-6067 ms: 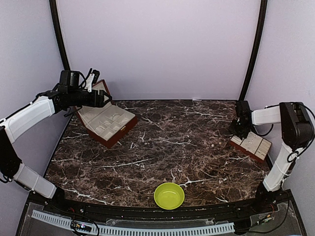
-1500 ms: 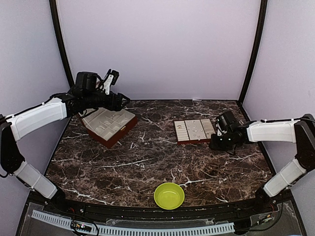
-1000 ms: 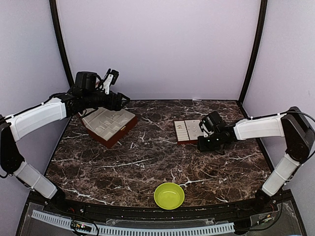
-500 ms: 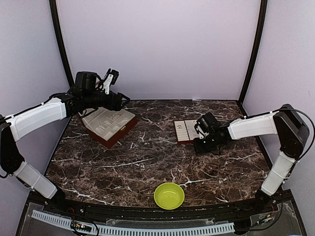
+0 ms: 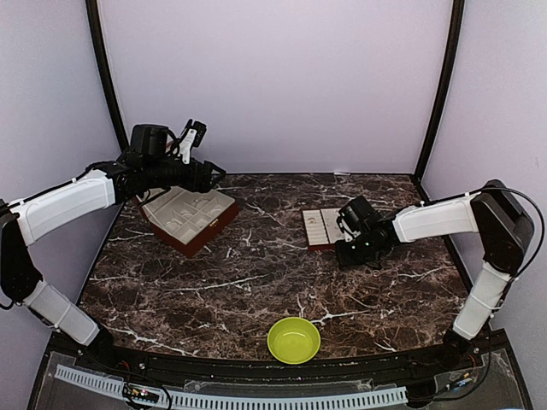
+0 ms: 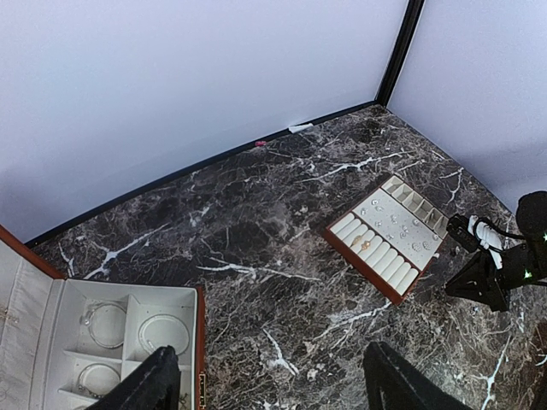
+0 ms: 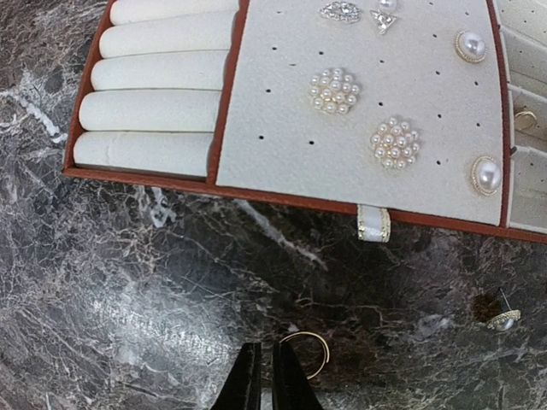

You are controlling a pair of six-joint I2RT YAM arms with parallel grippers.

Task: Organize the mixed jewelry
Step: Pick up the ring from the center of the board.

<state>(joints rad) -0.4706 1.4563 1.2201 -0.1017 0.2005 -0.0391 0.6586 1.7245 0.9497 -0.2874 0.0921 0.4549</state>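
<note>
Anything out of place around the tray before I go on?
Yes. Two pieces lie loose on the marble table, off the tray: a gold ring beside the right hand, and a pearl stud farther along the tray's edge.

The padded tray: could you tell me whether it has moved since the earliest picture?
Yes: the tray moved left from the table's right edge, now nearly behind the green bowl.

We found thin silvery wire hoops (image 6: 162, 331) lying flat near the desk's far left corner, pale pearl-cluster pieces (image 7: 333, 90) flat right of centre.
</note>
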